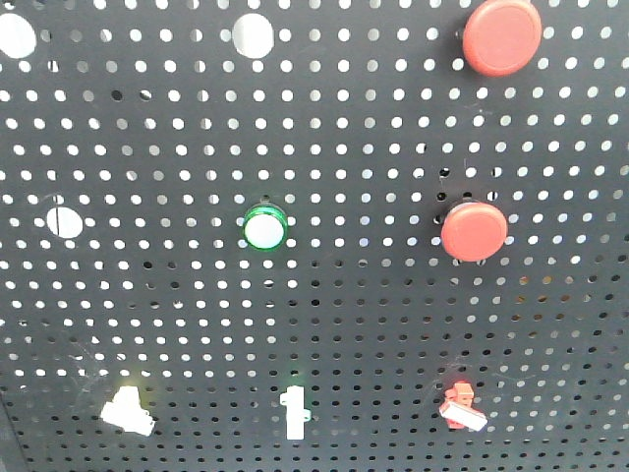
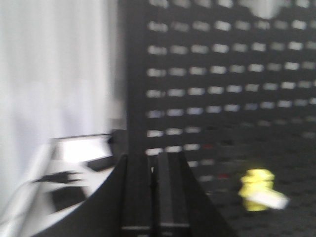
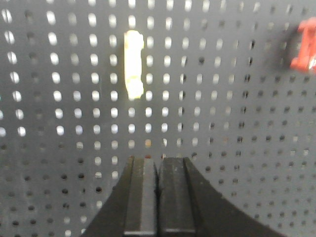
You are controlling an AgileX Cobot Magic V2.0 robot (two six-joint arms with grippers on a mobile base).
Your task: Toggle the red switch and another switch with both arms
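The red switch (image 1: 461, 407) sits low on the right of the black pegboard (image 1: 354, 324), its white lever pointing down-right. In the right wrist view the red switch (image 3: 305, 47) is at the top right edge. My right gripper (image 3: 158, 160) is shut and empty, below and left of it and apart from the board's switches. A pale switch (image 3: 133, 64) hangs above that gripper. My left gripper (image 2: 154, 158) is shut and empty, left of a yellow switch (image 2: 259, 190) with a white lever; this view is blurred. Neither gripper shows in the front view.
Two large round red buttons (image 1: 501, 36) (image 1: 474, 231) and a green-ringed white button (image 1: 264, 228) sit higher on the board. A pale yellow switch (image 1: 128, 411) and a white switch (image 1: 293, 413) share the bottom row. A white curtain (image 2: 54, 69) and a cluttered surface (image 2: 74, 177) lie left of the board's edge.
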